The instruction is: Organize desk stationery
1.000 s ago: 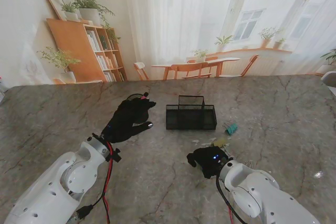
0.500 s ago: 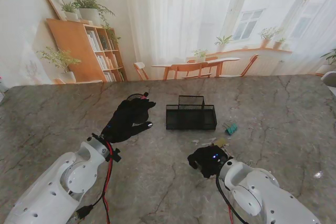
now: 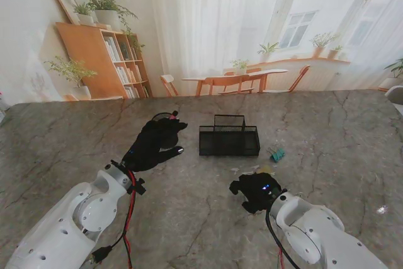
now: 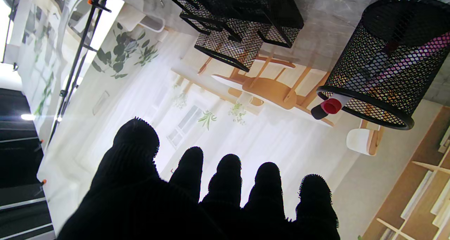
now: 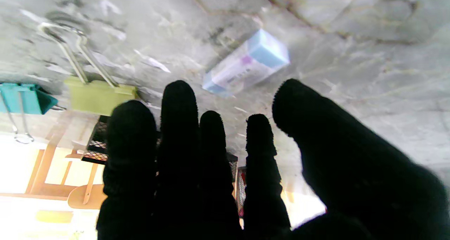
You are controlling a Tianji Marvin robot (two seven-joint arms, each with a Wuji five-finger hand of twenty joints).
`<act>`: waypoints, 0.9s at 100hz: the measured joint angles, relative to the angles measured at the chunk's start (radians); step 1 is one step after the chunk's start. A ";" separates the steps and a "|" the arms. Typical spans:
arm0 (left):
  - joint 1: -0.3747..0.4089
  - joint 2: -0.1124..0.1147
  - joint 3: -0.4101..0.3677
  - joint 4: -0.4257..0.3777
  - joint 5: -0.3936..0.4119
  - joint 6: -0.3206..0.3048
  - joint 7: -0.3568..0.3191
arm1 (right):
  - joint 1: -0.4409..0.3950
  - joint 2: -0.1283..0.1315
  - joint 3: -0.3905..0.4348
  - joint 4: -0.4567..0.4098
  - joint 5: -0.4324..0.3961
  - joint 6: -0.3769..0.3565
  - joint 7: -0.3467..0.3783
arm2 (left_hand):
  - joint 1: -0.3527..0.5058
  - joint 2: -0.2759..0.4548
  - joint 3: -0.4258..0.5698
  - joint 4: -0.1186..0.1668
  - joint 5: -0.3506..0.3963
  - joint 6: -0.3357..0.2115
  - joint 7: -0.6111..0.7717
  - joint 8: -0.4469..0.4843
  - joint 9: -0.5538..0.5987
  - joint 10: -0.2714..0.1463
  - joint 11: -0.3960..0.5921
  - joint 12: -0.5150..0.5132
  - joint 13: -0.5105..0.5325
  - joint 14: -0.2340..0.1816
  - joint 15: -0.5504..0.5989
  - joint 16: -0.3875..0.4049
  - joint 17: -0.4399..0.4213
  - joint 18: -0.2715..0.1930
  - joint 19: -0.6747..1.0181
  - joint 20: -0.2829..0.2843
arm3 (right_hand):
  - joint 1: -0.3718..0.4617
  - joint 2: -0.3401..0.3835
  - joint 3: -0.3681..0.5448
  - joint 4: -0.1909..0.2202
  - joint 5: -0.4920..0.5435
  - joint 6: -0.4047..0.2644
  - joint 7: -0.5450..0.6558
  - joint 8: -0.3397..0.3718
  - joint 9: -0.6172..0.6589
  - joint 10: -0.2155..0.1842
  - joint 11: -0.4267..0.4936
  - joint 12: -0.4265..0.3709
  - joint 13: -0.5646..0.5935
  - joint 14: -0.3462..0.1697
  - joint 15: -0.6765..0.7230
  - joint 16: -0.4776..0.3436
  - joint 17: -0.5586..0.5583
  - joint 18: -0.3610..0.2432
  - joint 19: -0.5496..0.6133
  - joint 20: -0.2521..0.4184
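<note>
Right hand [image 3: 257,191], fingers apart and empty, hovers near the eraser [image 5: 246,64]; pinch its long sides squarely.

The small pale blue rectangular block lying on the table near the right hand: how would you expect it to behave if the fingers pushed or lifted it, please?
The small pale blue rectangular block lies on a flat face, so it will probably slide, not roll. It looks small beside the right hand, so likely light. Its printed sleeve looks smooth; the grey marble-patterned table top may let it skid away.
</note>
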 measured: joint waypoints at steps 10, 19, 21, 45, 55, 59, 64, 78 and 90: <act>-0.001 0.000 0.001 0.001 0.000 0.000 0.000 | -0.006 0.002 0.005 -0.013 -0.027 0.019 0.053 | 0.000 0.000 0.000 0.000 0.000 0.000 0.000 0.000 0.009 0.000 0.001 0.000 0.000 0.000 0.000 0.000 0.000 0.000 0.000 0.000 | -0.024 0.043 -0.043 0.000 -0.002 0.026 -0.049 0.000 0.008 0.029 -0.002 0.000 -0.002 0.032 0.018 0.007 -0.027 0.040 0.010 0.014; -0.002 0.000 0.002 0.002 -0.002 0.000 0.000 | -0.010 0.002 0.003 -0.017 -0.032 0.046 0.062 | 0.000 0.000 0.000 0.000 0.000 0.000 0.000 0.000 0.009 0.000 0.001 0.000 0.000 0.000 0.000 0.000 0.000 0.000 0.000 0.000 | -0.042 0.088 -0.110 0.000 -0.024 0.051 -0.105 0.000 0.042 0.059 -0.002 0.000 -0.029 0.060 0.032 0.016 -0.067 0.075 0.016 0.045; -0.002 0.000 0.002 0.002 -0.003 0.000 0.000 | -0.011 0.002 0.003 -0.018 -0.034 0.053 0.064 | 0.000 0.000 0.000 0.000 0.000 0.000 0.000 0.000 0.009 0.000 0.001 0.000 0.000 0.000 0.000 0.000 0.000 0.000 0.000 0.000 | -0.045 0.101 -0.128 0.003 -0.035 0.056 -0.131 0.000 0.053 0.061 -0.002 0.000 -0.032 0.066 0.032 0.017 -0.075 0.077 0.018 0.051; -0.005 0.000 0.006 0.005 -0.004 -0.002 -0.002 | -0.014 0.002 -0.008 -0.028 -0.041 0.114 0.089 | 0.000 0.004 0.000 0.000 0.000 0.000 0.000 0.000 0.009 0.000 0.001 0.000 0.000 0.000 0.000 0.000 0.000 0.000 0.000 0.000 | -0.050 0.164 -0.223 0.020 -0.030 0.090 -0.165 0.000 0.210 0.053 -0.003 0.010 -0.040 0.100 0.033 0.022 -0.109 0.123 0.021 0.086; -0.005 -0.001 0.005 0.005 -0.004 -0.002 -0.002 | -0.013 0.002 -0.008 -0.030 -0.040 0.104 0.098 | -0.001 0.009 -0.001 0.000 0.010 0.000 0.006 0.001 0.009 0.000 0.001 0.000 0.000 0.000 0.000 0.000 0.000 -0.001 0.001 0.000 | -0.050 0.165 -0.235 0.035 0.002 0.134 -0.178 0.009 0.293 0.009 -0.015 -0.016 -0.020 0.100 0.009 0.016 -0.112 0.125 0.021 0.086; -0.005 -0.001 0.004 0.005 -0.003 -0.002 -0.001 | -0.012 0.002 -0.009 -0.030 -0.040 0.099 0.098 | 0.015 0.009 -0.001 0.000 0.010 0.000 0.008 0.001 0.009 0.000 0.001 0.000 0.000 0.000 0.000 0.000 0.000 -0.001 0.001 0.000 | -0.050 0.165 -0.236 0.035 0.013 0.145 -0.179 0.004 0.317 -0.006 -0.017 -0.041 -0.006 0.098 -0.005 0.004 -0.113 0.125 0.021 0.086; -0.004 -0.001 0.003 0.005 -0.003 -0.001 0.000 | -0.010 0.003 -0.012 -0.030 -0.039 0.093 0.098 | 0.010 0.009 -0.001 0.000 0.010 0.000 0.008 0.001 0.009 0.000 0.001 0.000 0.000 0.000 0.000 0.000 0.000 -0.001 0.001 0.000 | -0.049 0.161 -0.245 0.035 0.037 0.160 -0.177 0.009 0.344 -0.018 -0.032 -0.066 0.004 0.094 -0.028 -0.012 -0.113 0.125 0.013 0.086; -0.001 -0.001 0.000 0.003 -0.001 -0.001 0.002 | -0.002 0.003 -0.019 -0.029 -0.024 0.086 0.104 | 0.010 0.009 -0.001 0.000 0.010 0.000 0.008 0.001 0.009 0.000 0.001 0.000 0.000 0.000 0.000 0.000 0.000 -0.001 0.001 0.000 | -0.031 0.128 -0.192 0.035 0.097 0.186 -0.139 0.016 0.403 -0.059 -0.070 -0.125 0.052 0.049 -0.070 -0.041 -0.110 0.124 -0.009 0.086; 0.000 -0.001 -0.002 0.003 0.001 -0.001 0.003 | 0.003 0.003 -0.022 -0.027 -0.017 0.078 0.110 | 0.009 0.009 -0.001 0.000 0.010 0.000 0.008 0.001 0.009 0.000 0.001 0.000 0.000 0.000 0.000 0.000 0.000 -0.001 0.001 0.000 | -0.007 0.043 -0.105 0.022 0.147 0.186 -0.051 0.062 0.428 -0.081 -0.070 -0.138 0.066 0.016 -0.077 -0.050 -0.110 0.112 -0.015 0.074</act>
